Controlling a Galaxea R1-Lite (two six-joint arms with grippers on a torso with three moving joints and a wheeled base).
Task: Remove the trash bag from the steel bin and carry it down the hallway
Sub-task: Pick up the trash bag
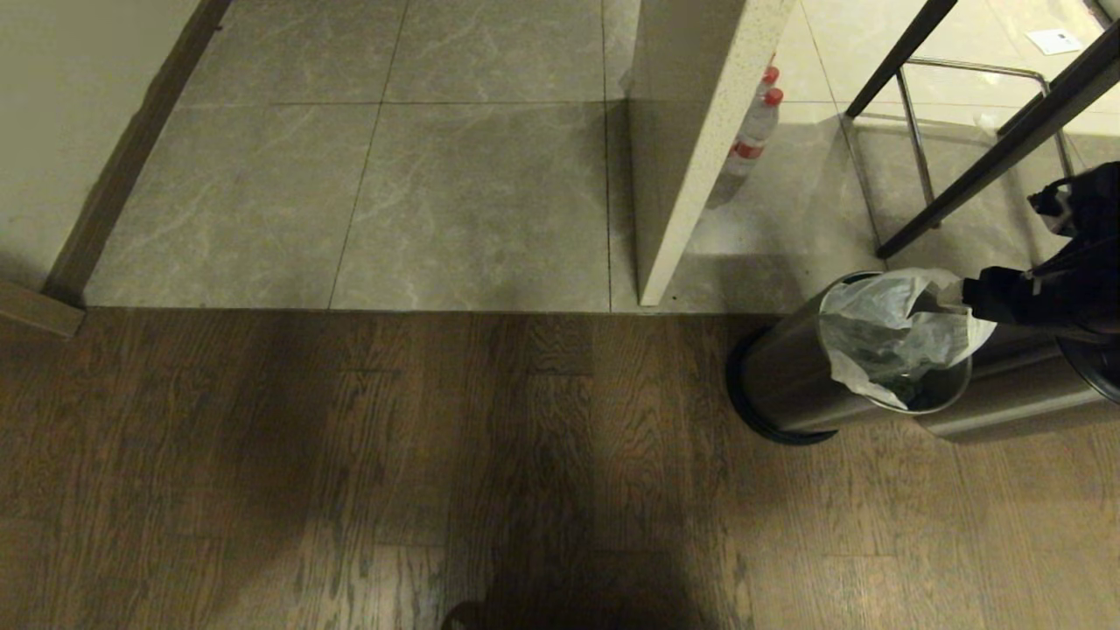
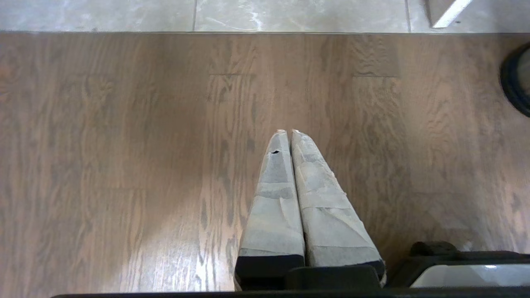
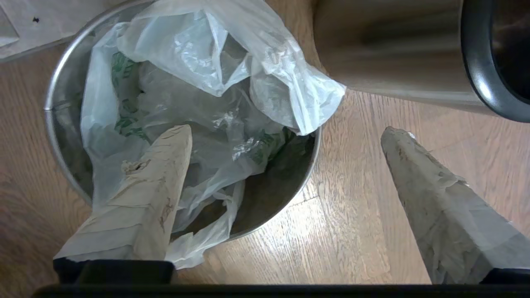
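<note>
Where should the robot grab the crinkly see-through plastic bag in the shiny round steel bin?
Probably the loose flap of the crinkly clear plastic bag spilling over the steel bin's rim, coming from above. It sticks up free of the wall, so the open right gripper could straddle it.

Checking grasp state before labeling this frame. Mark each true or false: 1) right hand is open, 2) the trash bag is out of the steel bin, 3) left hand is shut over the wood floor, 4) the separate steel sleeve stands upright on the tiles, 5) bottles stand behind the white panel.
1) True: the right hand is open, one finger over the steel bin, the other outside its rim.
2) False: the trash bag sits in the bin, one edge draped over the rim.
3) True: the left hand is shut above the wood-plank floor.
4) False: the steel sleeve lies on its side on the wood beside the bin.
5) True: red-capped bottles show behind the white panel.
</note>
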